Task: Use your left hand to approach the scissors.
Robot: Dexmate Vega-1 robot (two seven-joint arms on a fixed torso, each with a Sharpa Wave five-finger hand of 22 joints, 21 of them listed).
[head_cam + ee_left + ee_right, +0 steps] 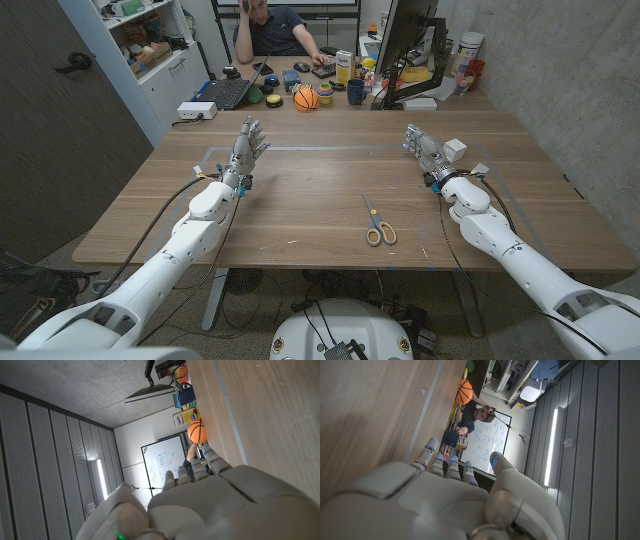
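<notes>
Left hand hovers at about ten o'clock above the table, fingers stretched out and slightly apart, holding nothing, pointing toward the far edge. In its own wrist view the hand shows from behind as pale casing with the fingers reaching toward an orange ball. From the hand, the scissors lie at roughly four o'clock, well apart from it, flat on the wood near the front edge, blades pointing away from the robot and yellow handles nearest it. Right hand hovers at about two o'clock above the table, fingers also extended and loosely parted, gripping nothing, with a small white box just beside it. In the right wrist view that hand shows from behind, fingers reaching over the wood toward the ball. Beyond the table's far edge, at twelve o'clock, stands a cluttered desk with the ball, a laptop and a monitor, and a person sits behind it. A whiteboard hangs on the far wall.
</notes>
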